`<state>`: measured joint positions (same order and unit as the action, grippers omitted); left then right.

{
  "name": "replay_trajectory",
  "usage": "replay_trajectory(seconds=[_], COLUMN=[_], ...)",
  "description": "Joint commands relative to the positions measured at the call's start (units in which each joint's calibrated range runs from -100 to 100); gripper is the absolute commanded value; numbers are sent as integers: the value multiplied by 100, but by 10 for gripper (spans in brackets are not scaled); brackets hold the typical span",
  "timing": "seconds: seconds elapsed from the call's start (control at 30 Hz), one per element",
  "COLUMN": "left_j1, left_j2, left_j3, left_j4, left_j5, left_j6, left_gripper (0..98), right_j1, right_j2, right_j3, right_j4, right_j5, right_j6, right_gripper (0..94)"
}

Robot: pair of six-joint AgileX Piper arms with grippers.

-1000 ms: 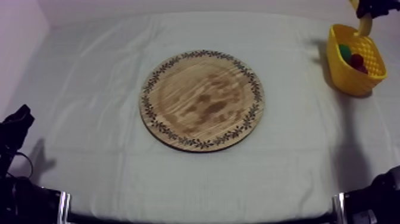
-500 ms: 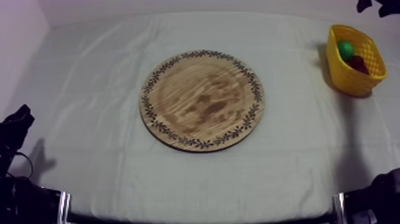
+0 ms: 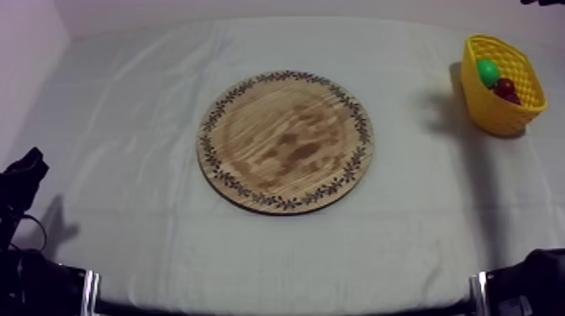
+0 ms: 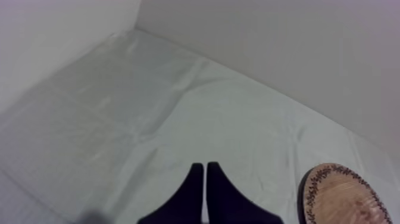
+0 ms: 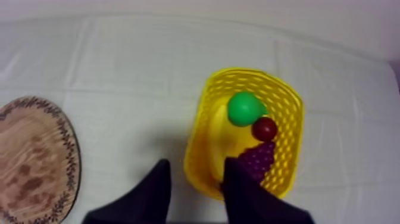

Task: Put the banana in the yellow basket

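Left gripper (image 4: 204,168): fingers pressed together in a narrow wedge, held over the cloth (image 3: 126,101), with the wooden board (image 3: 286,141) well off to their right. In the top view the board sits at frame centre. Right gripper (image 5: 197,164): fingers spread, gripping nothing, above the near rim of the yellow basket (image 3: 481,107), which stands at the upper right of the top view. Banana (image 5: 223,140): lying inside the basket, beside the pear (image 5: 244,108), the small red fruit (image 5: 264,128) and the grapes (image 5: 257,161).

Right fingers (image 5: 156,187) apart above yellow basket (image 5: 291,101) — banana (image 5: 221,136), pear (image 5: 244,108), grapes (image 5: 259,159) inside.
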<state>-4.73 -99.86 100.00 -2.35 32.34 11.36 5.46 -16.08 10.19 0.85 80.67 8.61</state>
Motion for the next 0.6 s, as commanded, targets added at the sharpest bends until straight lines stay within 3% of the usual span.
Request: replay_trajectory(seconds=[0.0,0.17,0.57], left_j1=[-1,-1,-1], left_j2=[4,4,4], left_j3=[0,0,0], left_j4=[-2,-2,-2], left_j5=[0,0,0], left_j6=[-1,-1,-1], left_gripper=[1,1,1], right_j1=[-129,-264,-362], right_j2=[-583,-1385,-3589], right_j3=[561,1597,4320], right_j4=[-1,-93,-328], right_j5=[-141,-672,-2095], right_j6=[-20,4,125], right_gripper=[216,146,79])
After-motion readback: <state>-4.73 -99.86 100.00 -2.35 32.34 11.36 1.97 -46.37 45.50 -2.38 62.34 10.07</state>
